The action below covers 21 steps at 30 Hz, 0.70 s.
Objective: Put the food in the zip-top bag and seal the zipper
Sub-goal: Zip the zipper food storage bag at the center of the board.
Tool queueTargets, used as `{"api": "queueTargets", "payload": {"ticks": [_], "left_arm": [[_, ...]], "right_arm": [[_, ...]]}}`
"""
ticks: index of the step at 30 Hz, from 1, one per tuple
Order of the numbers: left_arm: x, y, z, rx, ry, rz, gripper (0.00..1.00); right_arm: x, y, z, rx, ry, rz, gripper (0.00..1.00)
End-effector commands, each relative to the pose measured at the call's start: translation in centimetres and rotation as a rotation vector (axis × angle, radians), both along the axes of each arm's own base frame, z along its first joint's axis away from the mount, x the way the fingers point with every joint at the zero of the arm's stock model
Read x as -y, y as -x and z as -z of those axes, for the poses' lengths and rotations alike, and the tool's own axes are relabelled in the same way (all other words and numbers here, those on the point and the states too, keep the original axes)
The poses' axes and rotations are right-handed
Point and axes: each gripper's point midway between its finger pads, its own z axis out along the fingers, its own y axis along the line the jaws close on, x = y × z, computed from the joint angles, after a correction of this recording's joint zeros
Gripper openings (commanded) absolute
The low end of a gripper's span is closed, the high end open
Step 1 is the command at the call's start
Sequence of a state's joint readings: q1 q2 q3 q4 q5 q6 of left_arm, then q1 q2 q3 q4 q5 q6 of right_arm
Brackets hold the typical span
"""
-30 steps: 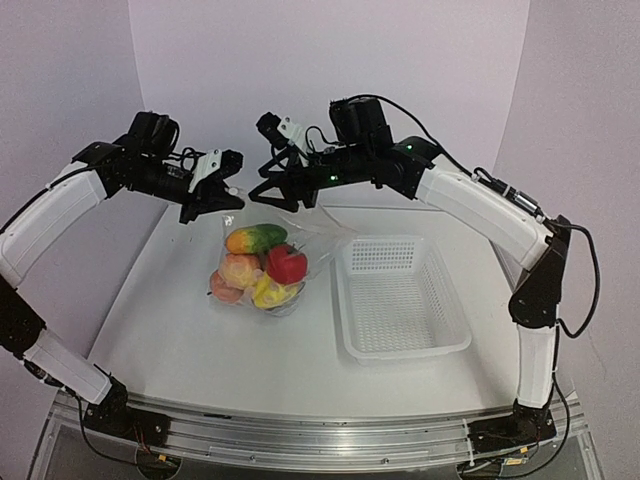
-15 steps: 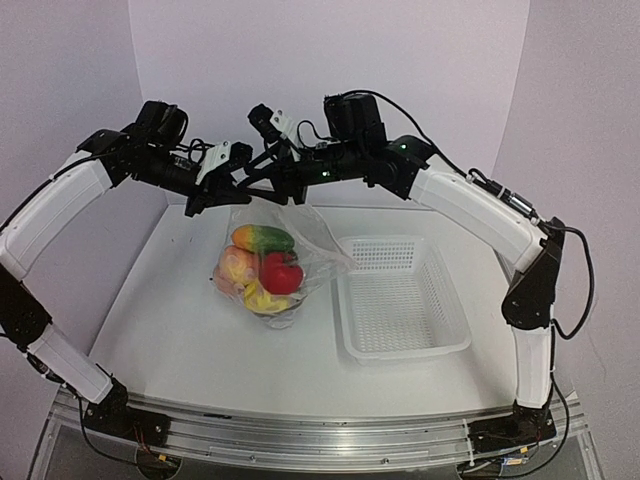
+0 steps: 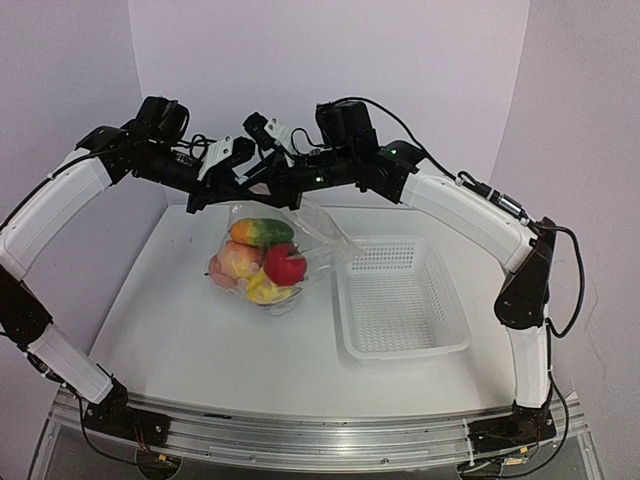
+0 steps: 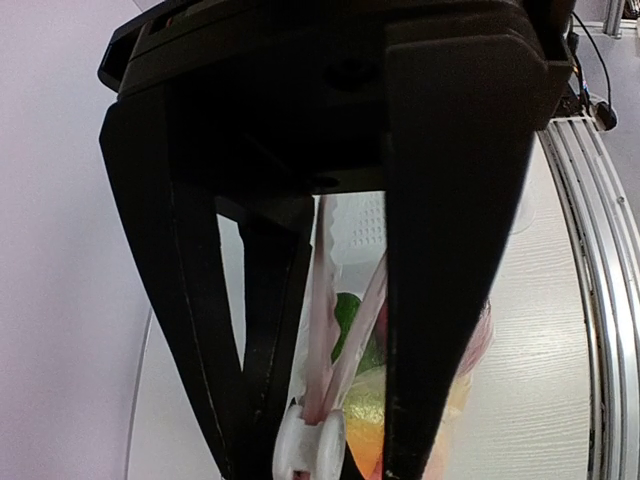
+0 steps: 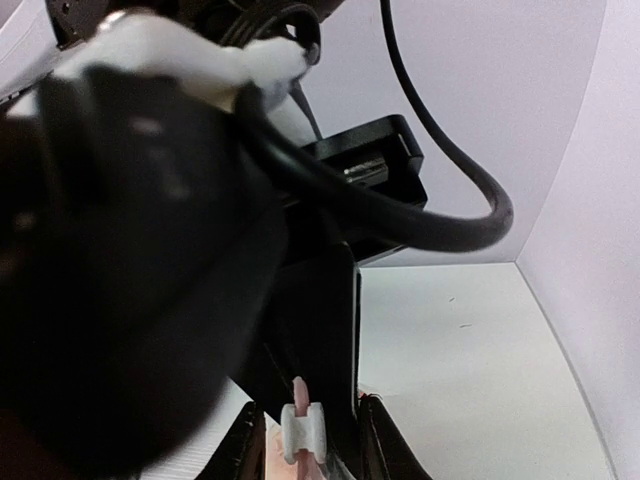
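The zip-top bag (image 3: 322, 238) hangs in the air with the food (image 3: 262, 232) bunched in its lower part: a green-orange mango, a red piece (image 3: 286, 266), peach and yellow pieces. My left gripper (image 3: 207, 194) is shut on the bag's top edge. In the left wrist view the left gripper (image 4: 345, 462) has the pink zipper (image 4: 322, 300) strips and the white slider (image 4: 310, 446) between its fingers. My right gripper (image 3: 250, 183) is right beside it. In the right wrist view the right gripper (image 5: 310, 456) is open, its fingertips flanking the slider (image 5: 303, 432) with small gaps.
A white mesh basket (image 3: 400, 300) stands on the table to the right of the hanging bag. The white table (image 3: 170, 320) lies below, with purple walls behind and at both sides. Both arms reach over the table's far half.
Both grippers have drawn slightly together, and the bag with the food still hangs about as high. The right gripper's jaws have narrowed around the slider.
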State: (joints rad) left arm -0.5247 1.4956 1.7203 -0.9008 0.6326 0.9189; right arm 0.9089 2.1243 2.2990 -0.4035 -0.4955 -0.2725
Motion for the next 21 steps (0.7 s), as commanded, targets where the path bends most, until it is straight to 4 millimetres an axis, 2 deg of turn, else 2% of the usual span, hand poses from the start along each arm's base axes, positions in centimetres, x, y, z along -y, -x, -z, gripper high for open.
{"api": "queueTargets", "payload": {"ticks": [1, 5, 13, 17, 21], "left_arm": [[0.5, 0.6, -2.6, 0.059, 0.053, 0.028, 0.0], [0.4, 0.6, -2.3, 0.052, 0.049, 0.026, 0.0], [0.5, 0.7, -2.2, 0.048, 0.053, 0.03, 0.0], [0.5, 0.7, -2.2, 0.047, 0.052, 0.031, 0.0], [0.5, 0.8, -2.1, 0.043, 0.051, 0.031, 0.0]], "right_arm": [[-0.4, 0.1, -1.8, 0.023, -0.055, 0.001, 0.24], [-0.2, 0.6, -2.5, 0.02, -0.072, -0.016, 0.26], [0.2, 1.5, -5.2, 0.041, -0.162, -0.044, 0.26], [0.6, 1.6, -5.6, 0.048, -0.173, -0.036, 0.26], [1.3, 1.6, -6.4, 0.047, -0.202, -0.03, 0.33]]}}
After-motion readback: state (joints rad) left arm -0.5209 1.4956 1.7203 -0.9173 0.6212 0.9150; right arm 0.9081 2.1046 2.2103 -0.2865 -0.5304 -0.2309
